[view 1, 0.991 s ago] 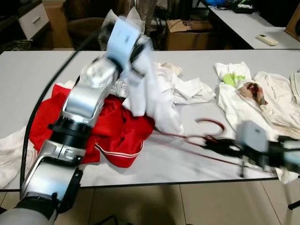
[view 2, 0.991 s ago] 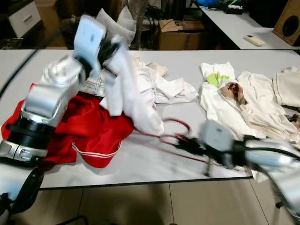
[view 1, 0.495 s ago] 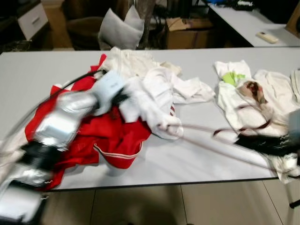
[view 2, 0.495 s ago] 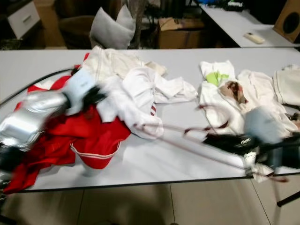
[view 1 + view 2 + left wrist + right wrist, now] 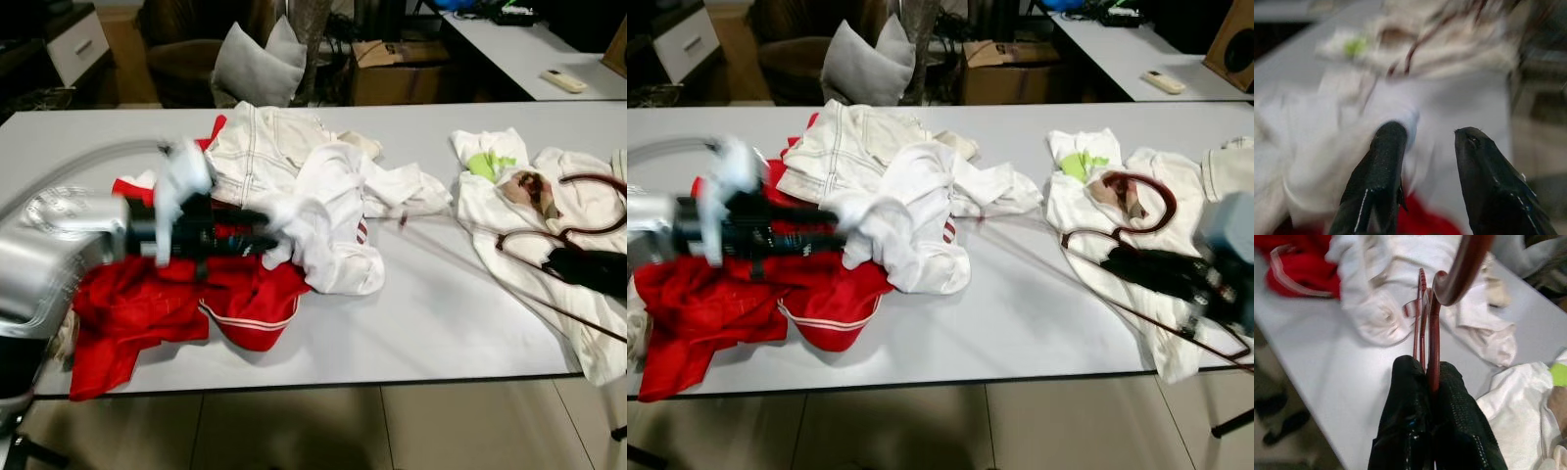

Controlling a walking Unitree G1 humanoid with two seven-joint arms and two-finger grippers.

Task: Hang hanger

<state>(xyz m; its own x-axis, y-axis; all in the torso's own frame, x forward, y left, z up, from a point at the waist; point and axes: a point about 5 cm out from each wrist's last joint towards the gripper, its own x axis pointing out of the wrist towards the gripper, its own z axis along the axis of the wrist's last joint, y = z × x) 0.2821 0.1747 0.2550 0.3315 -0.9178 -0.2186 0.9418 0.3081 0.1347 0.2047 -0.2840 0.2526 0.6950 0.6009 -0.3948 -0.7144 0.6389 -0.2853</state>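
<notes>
A thin dark red hanger [image 5: 1164, 201] lies low over the right side of the grey table [image 5: 431, 323]. Its hook rests over the white clothes [image 5: 509, 196] there, and one long arm reaches left toward the middle pile. My right gripper [image 5: 1114, 260] is shut on the hanger just below the hook, and the fingers [image 5: 1410, 396] pinch the stem [image 5: 1433, 333]. My left gripper [image 5: 257, 217] points right at the white garment [image 5: 328, 211] heaped on the red garment [image 5: 235, 284]. Its fingers [image 5: 1383, 156] stand apart, and blurred white cloth lies just past them.
Loose white clothes cover the table's right end near the edge. A grey cushion [image 5: 255, 64] and a cardboard box [image 5: 392, 69] stand behind the table. A second table [image 5: 519, 49] with a remote [image 5: 565, 81] is at the back right.
My left arm has come down from holding the white garment up, and the garment now lies on the pile. My right gripper has drawn the hanger to the right, over the white clothes.
</notes>
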